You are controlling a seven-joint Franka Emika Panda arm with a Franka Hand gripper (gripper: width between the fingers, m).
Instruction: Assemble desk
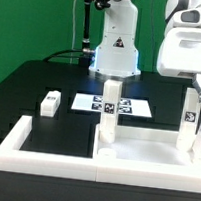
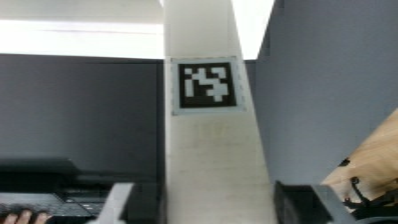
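Note:
The white tabletop (image 1: 143,150) lies flat against the front of the border wall. One white leg (image 1: 109,112) with a tag stands upright at the tabletop's far corner on the exterior view's left. A second tagged leg (image 1: 190,123) stands upright at its far corner on the exterior view's right, and my gripper (image 1: 195,96) is shut on another leg, nearer the camera at the right edge. In the wrist view this leg (image 2: 210,150) fills the middle, its tag facing the camera, and my gripper (image 2: 210,203) has a dark finger pressed against each side. A fourth leg (image 1: 50,103) lies loose on the black table.
The long low white border wall (image 1: 43,148) runs along the front and the exterior view's left. The marker board (image 1: 108,104) lies flat behind the standing leg. The robot base (image 1: 116,50) stands at the back.

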